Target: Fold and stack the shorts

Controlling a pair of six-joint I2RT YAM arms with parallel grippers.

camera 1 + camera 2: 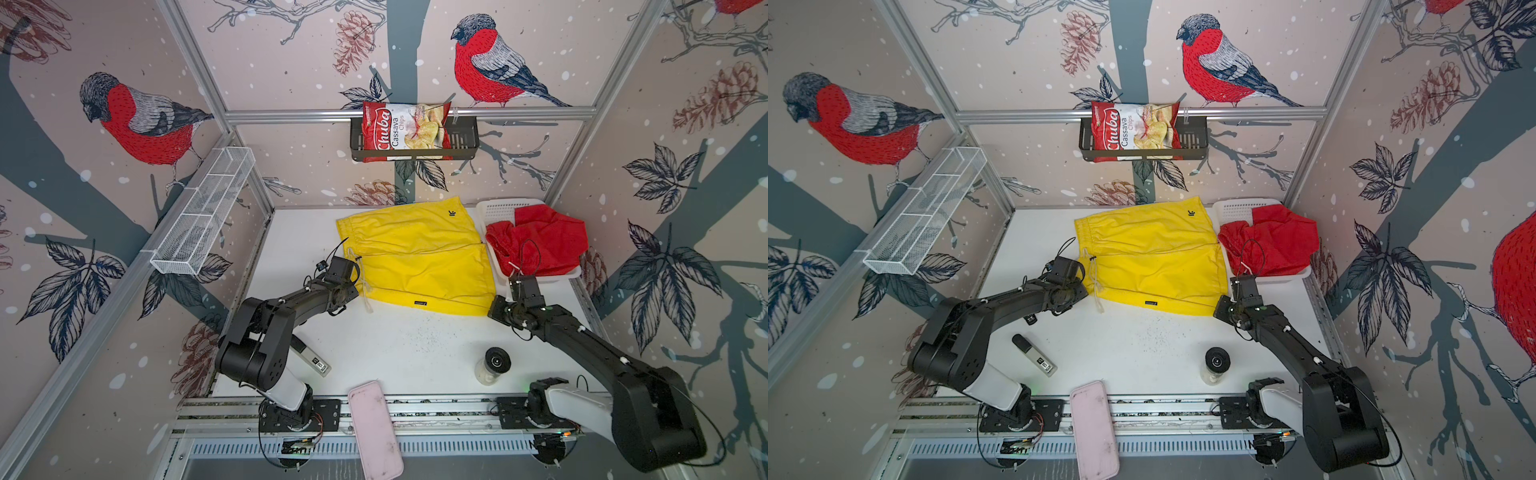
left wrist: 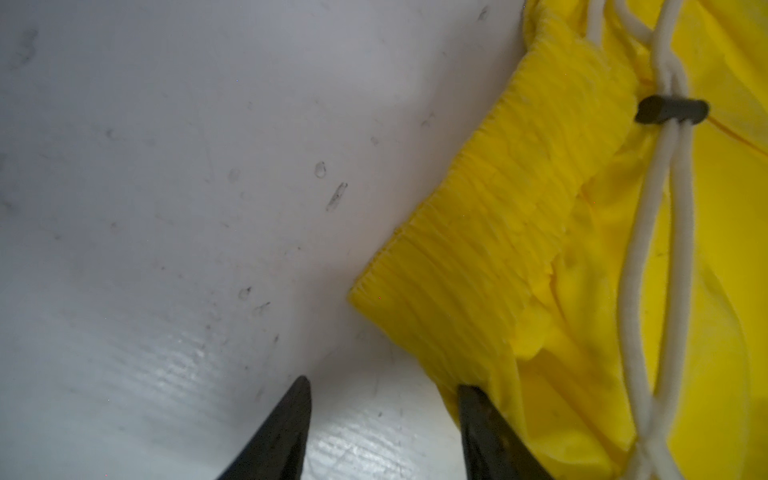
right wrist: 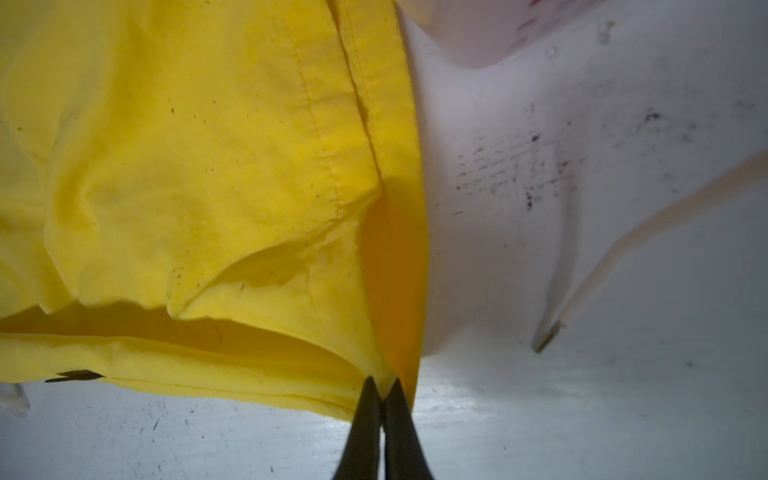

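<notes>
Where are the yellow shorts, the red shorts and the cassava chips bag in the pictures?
yellow shorts [image 1: 415, 253]: in a top view, on the middle of the fabric.
red shorts [image 1: 557, 237]: in a top view, on the crumpled middle.
cassava chips bag [image 1: 403, 129]: in a top view, on its printed front.

"What do the arms look like?"

"Both are chunky black links with round joints. The left arm [image 1: 291, 305] and the right arm [image 1: 582, 336] each have a white shell [image 1: 286, 391] near the base."

"Any wiring?"

"A thin black cable [image 1: 534, 249] loops at each wrist, and small white ties [image 1: 623, 360] dot the right arm. A green light [image 1: 548, 308] glows there too."

"And the fingers?"

"They're dark and taper to points, both the left fingers [image 2: 286, 432] and the right fingers [image 3: 365, 428]. Each arm stands on a black plate [image 1: 330, 410], with reddish wires [image 1: 319, 430] under the left one."
</notes>
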